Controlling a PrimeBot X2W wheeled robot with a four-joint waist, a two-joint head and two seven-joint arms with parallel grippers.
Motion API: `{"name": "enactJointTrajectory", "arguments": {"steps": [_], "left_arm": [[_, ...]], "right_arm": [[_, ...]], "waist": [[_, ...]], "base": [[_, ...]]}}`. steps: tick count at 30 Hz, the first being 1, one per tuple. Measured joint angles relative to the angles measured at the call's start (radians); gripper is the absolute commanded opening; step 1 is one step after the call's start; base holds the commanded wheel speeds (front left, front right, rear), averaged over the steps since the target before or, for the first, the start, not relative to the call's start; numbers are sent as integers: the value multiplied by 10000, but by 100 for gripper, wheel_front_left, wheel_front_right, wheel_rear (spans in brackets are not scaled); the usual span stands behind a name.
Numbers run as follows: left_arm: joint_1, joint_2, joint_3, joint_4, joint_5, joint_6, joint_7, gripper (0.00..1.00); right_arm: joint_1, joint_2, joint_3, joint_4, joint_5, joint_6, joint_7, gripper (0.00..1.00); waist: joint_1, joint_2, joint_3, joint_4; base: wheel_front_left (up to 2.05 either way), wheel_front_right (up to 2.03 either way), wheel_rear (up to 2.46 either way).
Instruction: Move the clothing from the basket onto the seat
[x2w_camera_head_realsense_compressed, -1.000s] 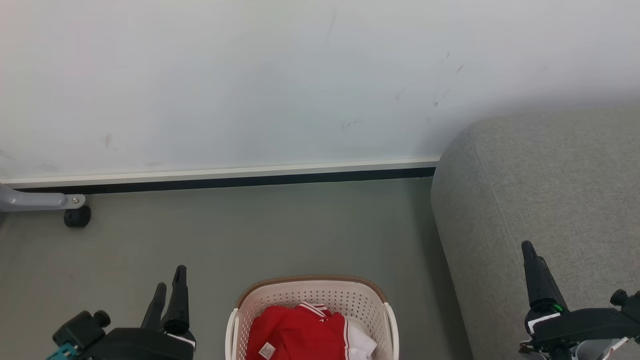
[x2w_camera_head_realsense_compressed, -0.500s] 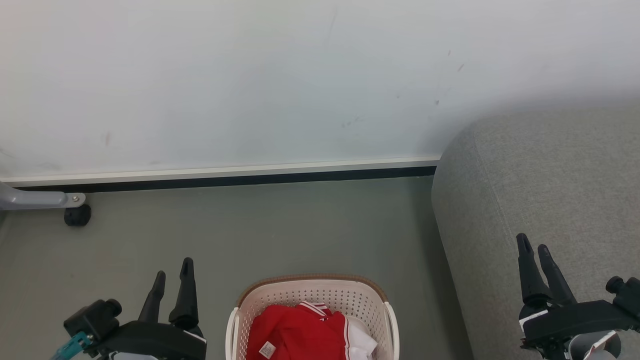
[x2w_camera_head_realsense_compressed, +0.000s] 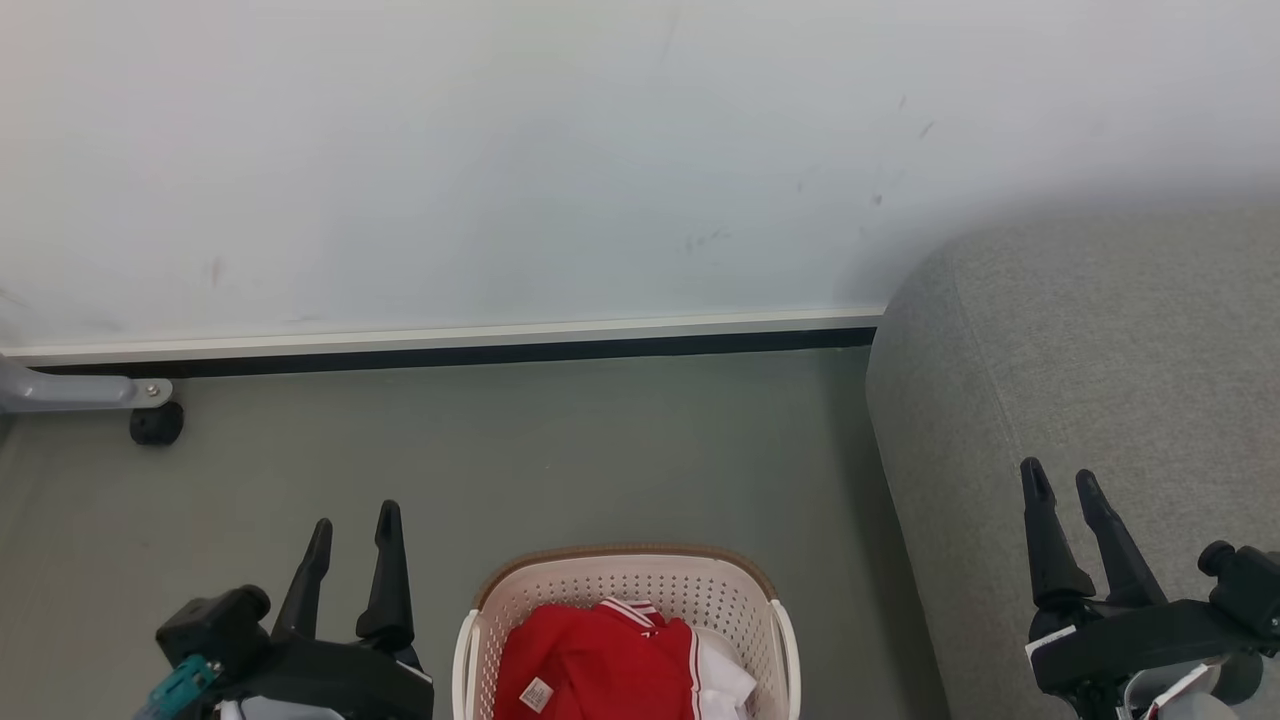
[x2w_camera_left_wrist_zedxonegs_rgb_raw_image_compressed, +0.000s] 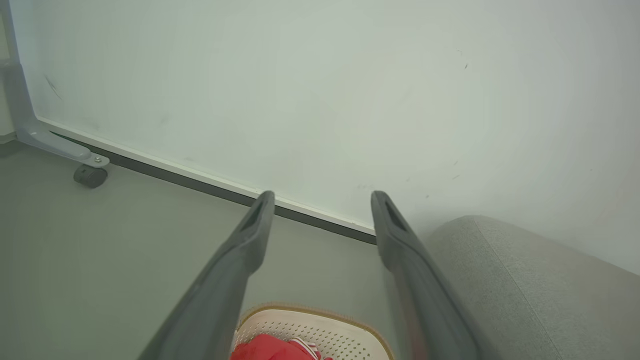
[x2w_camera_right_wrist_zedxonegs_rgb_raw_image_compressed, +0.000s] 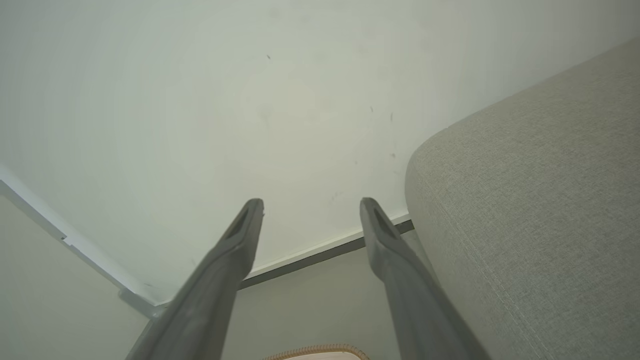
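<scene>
Hovering empty on both sides: left gripper (x2w_camera_head_realsense_compressed: 355, 518) spread wide above the floor (x2w_camera_head_realsense_compressed: 600, 450) just left of the basket (x2w_camera_head_realsense_compressed: 625, 555), right gripper (x2w_camera_head_realsense_compressed: 1058, 478) equally parted, showing against the near flank of the seat (x2w_camera_head_realsense_compressed: 1100, 330). Holding nothing in either.

Lying bunched inside the basket, at the bottom middle of the head view: the clothing (x2w_camera_head_realsense_compressed: 590, 655), red with a white panel on its right and a small white label (x2w_camera_head_realsense_compressed: 535, 695) near the lower edge. No garment on the visible part of the seat, so probably at the very start, with a first grab to come.

To do that well:
- Bend and look lower first, with much of the basket cut off by the frame.
- Bring one arm inward and down over the red heap, fingers apart, clear of the brown rim.
- Pinch a thick fold near the middle rather than a loose hem — less chance of slipping, or of dragging what looks like a light basket along.
- Lift straight up before swinging right towards the seat.
</scene>
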Motion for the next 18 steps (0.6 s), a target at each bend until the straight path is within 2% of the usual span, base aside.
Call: {"name": "enactJointTrajectory", "arguments": {"steps": [18], "left_arm": [[-241, -2, -284, -155, 2295, 253, -602, 100]], "right_arm": [[-178, -163, 290, -215, -2021, 10, -619, 100]], "waist": [[0, 0, 132, 14]], "base": [[0, 0, 0]]}}
